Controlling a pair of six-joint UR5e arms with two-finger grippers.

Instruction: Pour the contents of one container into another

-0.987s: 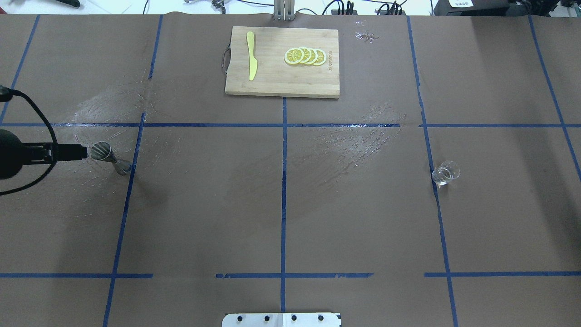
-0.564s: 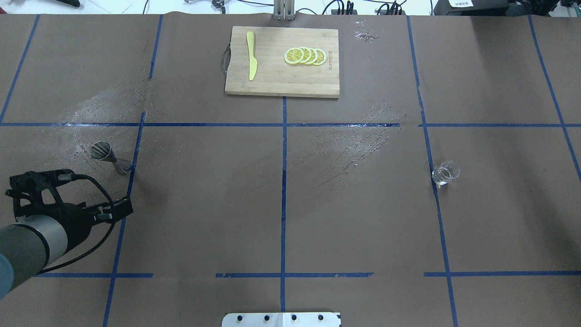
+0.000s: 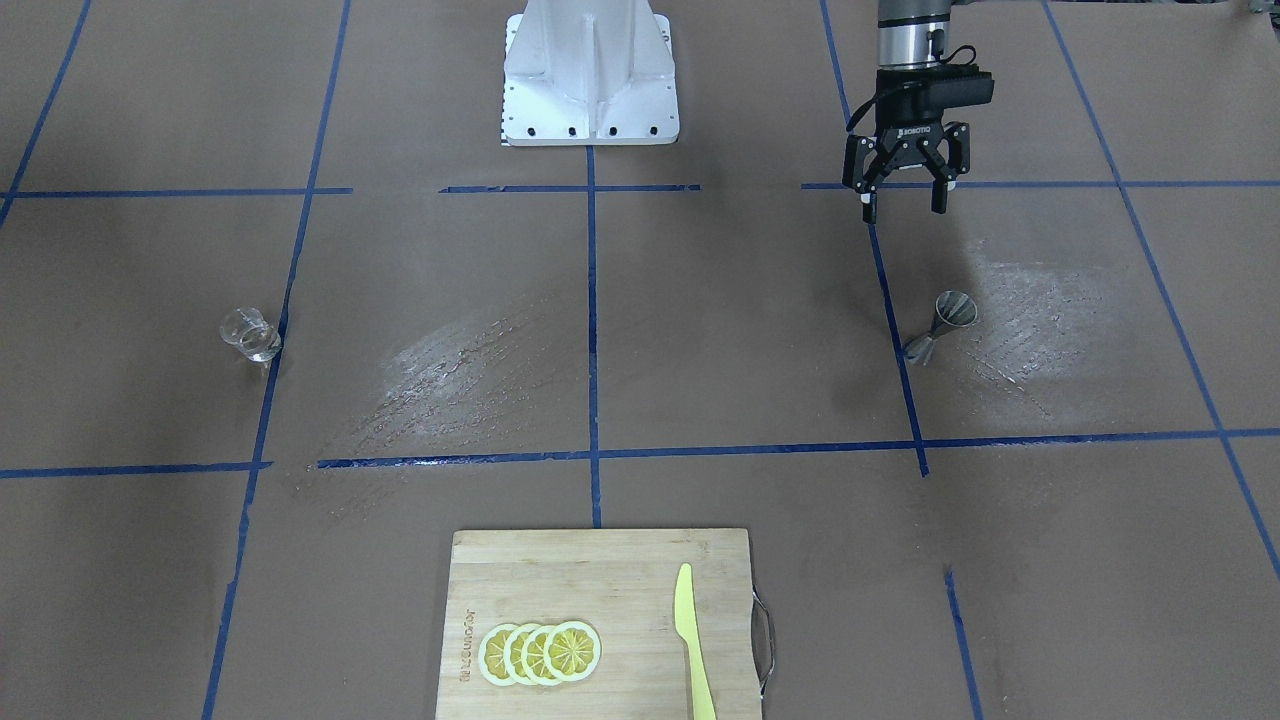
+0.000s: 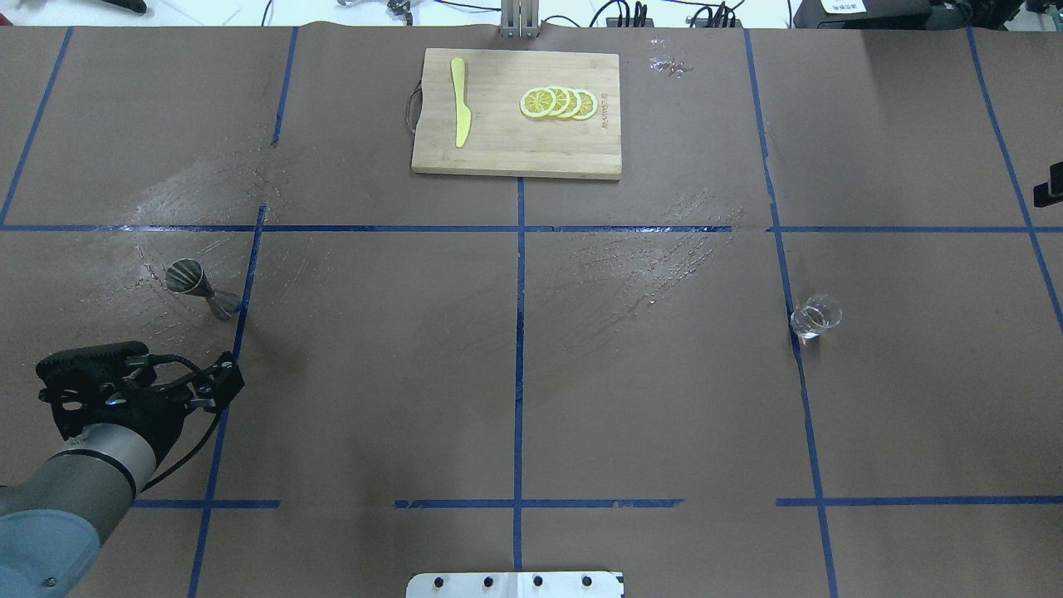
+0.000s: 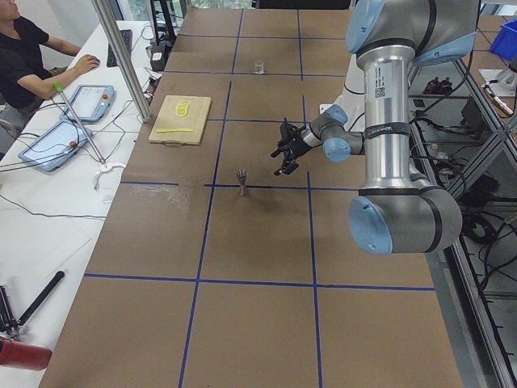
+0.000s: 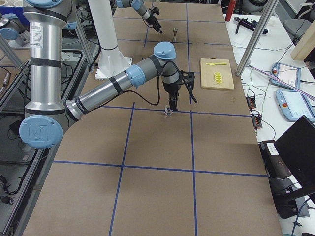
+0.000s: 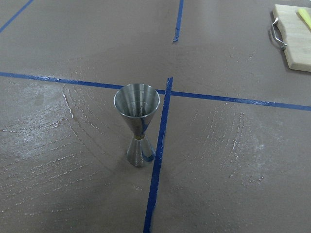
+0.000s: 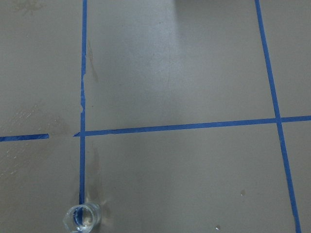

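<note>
The small clear glass cup [image 4: 815, 316] stands on a blue tape line at the table's right; it also shows at the left of the front-facing view [image 3: 250, 335] and at the bottom left of the right wrist view [image 8: 81, 218]. The steel hourglass jigger [image 4: 199, 289] stands upright at the left, centred in the left wrist view [image 7: 138, 121]. My left gripper [image 3: 905, 205] hangs open and empty on the robot's side of the jigger [image 3: 940, 325], apart from it. Only a sliver of my right gripper [image 4: 1050, 187] shows in the overhead view; it is open.
A wooden cutting board [image 4: 516, 112] with a yellow knife [image 4: 459, 100] and lemon slices [image 4: 558, 103] lies at the far middle. Wet streaks mark the paper around the jigger and mid-table. A person sits beyond the table's far edge [image 5: 32, 65].
My left arm has swung from beside the jigger back toward the robot's side, its open gripper now facing the jigger. A piece of the right gripper has appeared at the overhead view's right edge.
</note>
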